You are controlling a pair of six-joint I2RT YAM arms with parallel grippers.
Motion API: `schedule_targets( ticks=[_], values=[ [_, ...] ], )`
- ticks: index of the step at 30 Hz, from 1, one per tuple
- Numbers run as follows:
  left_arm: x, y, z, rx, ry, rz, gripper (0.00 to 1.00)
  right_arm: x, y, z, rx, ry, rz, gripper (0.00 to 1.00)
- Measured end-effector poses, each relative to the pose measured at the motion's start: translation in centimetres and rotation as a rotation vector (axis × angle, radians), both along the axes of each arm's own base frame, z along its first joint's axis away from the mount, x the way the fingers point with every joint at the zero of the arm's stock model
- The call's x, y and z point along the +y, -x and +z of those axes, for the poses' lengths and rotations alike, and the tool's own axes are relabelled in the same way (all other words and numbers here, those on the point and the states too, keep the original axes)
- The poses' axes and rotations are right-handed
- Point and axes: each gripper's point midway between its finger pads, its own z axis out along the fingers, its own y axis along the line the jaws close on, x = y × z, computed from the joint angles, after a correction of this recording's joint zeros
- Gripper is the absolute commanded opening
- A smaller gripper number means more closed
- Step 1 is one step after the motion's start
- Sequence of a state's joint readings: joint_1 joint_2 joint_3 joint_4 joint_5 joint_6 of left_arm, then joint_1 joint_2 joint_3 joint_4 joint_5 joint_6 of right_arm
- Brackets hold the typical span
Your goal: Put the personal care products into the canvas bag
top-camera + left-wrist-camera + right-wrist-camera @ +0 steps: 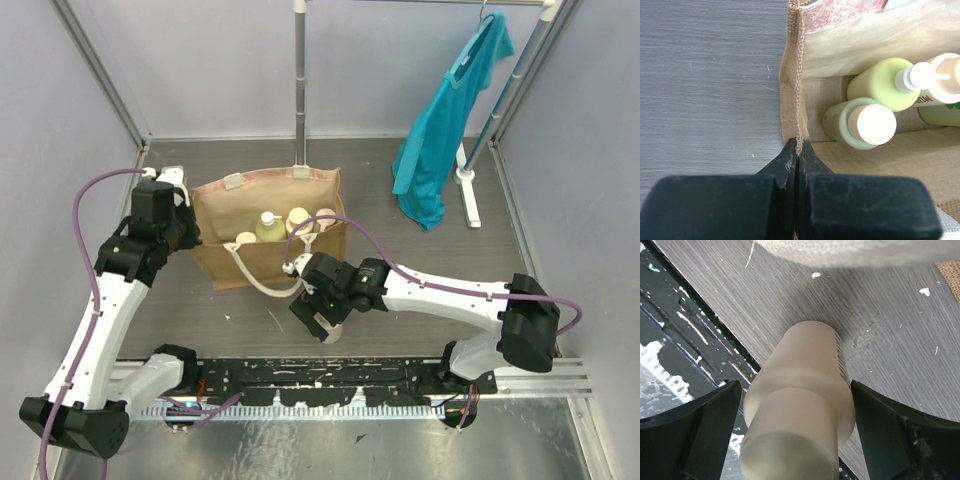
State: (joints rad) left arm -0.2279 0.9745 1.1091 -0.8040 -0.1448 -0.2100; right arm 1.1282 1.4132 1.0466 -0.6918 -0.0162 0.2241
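The tan canvas bag [262, 265] stands open at the table's middle left. Several pale green and cream bottles stand inside it, among them a pump bottle [268, 226]. My left gripper [190, 226] is shut on the bag's left rim edge [796, 100]. In the left wrist view, beside that gripper [798, 146], a green bottle with a cream cap [862, 125] and the pump bottle [887, 82] stand in the bag. My right gripper [322, 326] is low at the table in front of the bag. It [796, 390] is shut on a cream bottle [807, 365], with a finger against each side.
A teal shirt [445, 130] hangs on a rack at the back right, whose white foot [467, 190] rests on the table. A vertical pole [299, 90] stands behind the bag. A black paint-flecked strip [330, 375] runs along the near edge. The bag's rope handle [262, 285] droops in front.
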Motion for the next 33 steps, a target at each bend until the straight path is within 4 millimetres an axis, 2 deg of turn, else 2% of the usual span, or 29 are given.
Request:
schedule_targets(
  ticks=[4, 10, 15, 23, 26, 29, 33],
  values=[
    [0.0, 0.1, 0.0, 0.001, 0.000, 0.001, 0.03, 0.0, 0.0, -1.0, -0.007, 0.038, 0.011, 0.67],
    [0.0, 0.2, 0.0, 0.001, 0.000, 0.001, 0.03, 0.2, 0.0, -1.1, -0.021, 0.061, 0.019, 0.43],
    [0.1, 0.2, 0.0, 0.002, 0.000, 0.001, 0.03, 0.1, 0.0, -1.0, -0.023, 0.072, 0.017, 0.28],
    [0.1, 0.3, 0.1, 0.001, 0.000, 0.001, 0.03, -0.4, 0.2, -0.5, -0.009, 0.114, 0.006, 0.14],
    [0.1, 0.3, 0.1, 0.001, 0.000, 0.001, 0.03, -0.5, 0.3, 0.7, -0.004, 0.121, -0.005, 0.11],
    [0.1, 0.3, 0.1, 0.001, 0.000, 0.000, 0.03, 0.2, -0.1, 2.8, -0.017, 0.094, -0.015, 0.08],
    [0.1, 0.3, 0.1, 0.001, 0.000, 0.000, 0.03, 1.5, -0.9, 7.5, -0.057, 0.028, -0.032, 0.07]
  ],
)
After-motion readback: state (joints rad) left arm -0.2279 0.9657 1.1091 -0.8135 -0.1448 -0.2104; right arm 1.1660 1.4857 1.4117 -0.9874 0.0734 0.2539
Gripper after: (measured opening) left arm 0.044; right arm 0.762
